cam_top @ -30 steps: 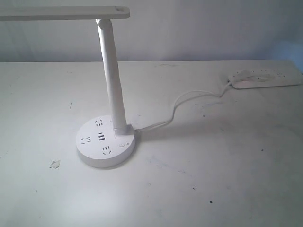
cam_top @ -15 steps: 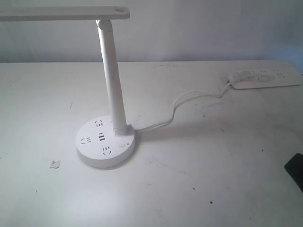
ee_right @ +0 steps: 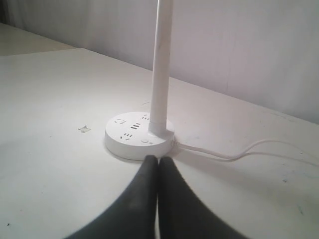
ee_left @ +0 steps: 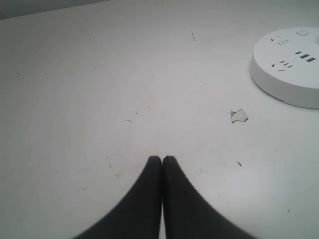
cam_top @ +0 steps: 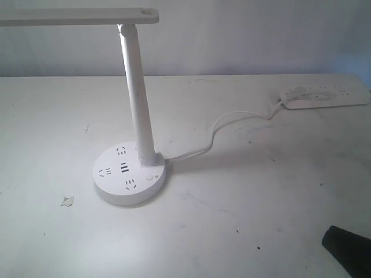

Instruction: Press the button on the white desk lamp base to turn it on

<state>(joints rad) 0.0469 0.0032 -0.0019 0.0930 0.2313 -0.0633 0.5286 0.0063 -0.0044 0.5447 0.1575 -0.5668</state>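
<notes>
The white desk lamp base (cam_top: pixel 128 174) sits left of the table's middle, with dark socket holes and a slim upright pole (cam_top: pixel 138 98). Its small round button (cam_top: pixel 149 178) lies on the base's near right part, at the pole's foot. My right gripper (cam_top: pixel 331 238) shows as a dark tip at the lower right corner, far from the base. In the right wrist view that gripper (ee_right: pixel 158 158) is shut and points at the base (ee_right: pixel 137 139) and button (ee_right: pixel 145 141), a short way off. My left gripper (ee_left: pixel 162 158) is shut over bare table, with the base (ee_left: pixel 291 64) off to one side.
A white cable (cam_top: pixel 232 124) runs from the base to a flat white power strip (cam_top: pixel 324 95) at the back right. A small torn scrap (cam_top: pixel 68 201) lies on the table left of the base. The lamp head (cam_top: pixel 81 15) overhangs the upper left.
My right gripper has come into the exterior view at the lower right and moved leftward and lower in the picture. The lamp has not moved.
</notes>
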